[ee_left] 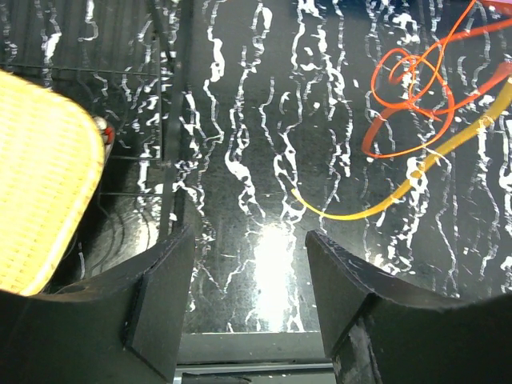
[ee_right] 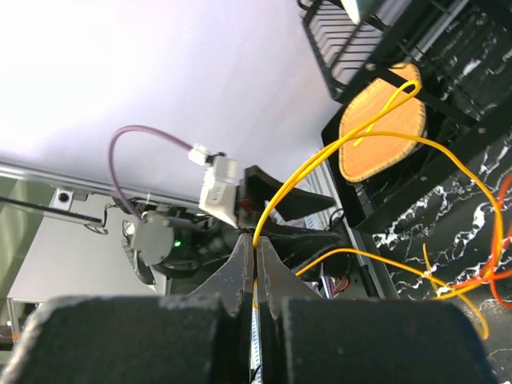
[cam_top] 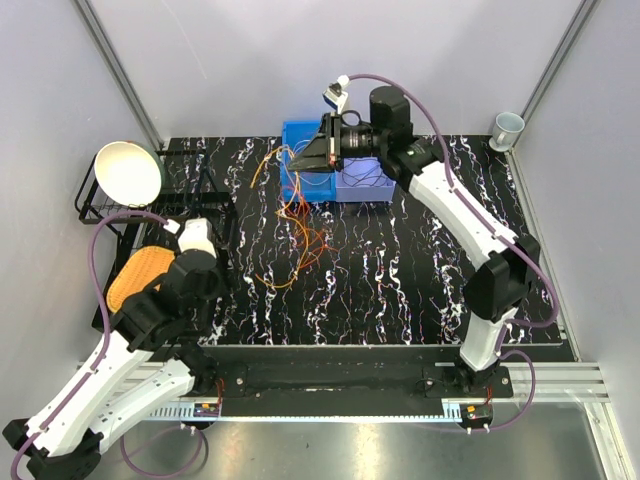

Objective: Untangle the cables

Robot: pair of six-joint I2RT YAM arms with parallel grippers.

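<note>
1. Table (cam_top: 400,270): black, white-veined top, with both arm bases at 6 o'clock.
2. Dish rack (cam_top: 105,215): black wire, at 9 o'clock.
3. Bin (cam_top: 292,130): blue, at 12 o'clock, directly beneath the raised right wrist.
4. Cables (cam_top: 300,235): a loose heap, mostly orange with some red, on the table between centre and 11 o'clock, trailing up toward the bin.
5. Mat (cam_top: 135,275): woven, orange-yellow, at the 6 o'clock end of the rack.
6. Bowl (cam_top: 128,172): white, tilted at the 12 o'clock end of the rack.
7. Right gripper (ee_right: 254,248): fingers pressed together, pinching one yellow cable (ee_right: 320,160) held up off the table.
8. Left gripper (ee_left: 250,240): fingers spread, nothing between them, over bare table; orange loops at its 1 o'clock.
9. Cup (cam_top: 507,127): pale, on the table at 2 o'clock.
</note>
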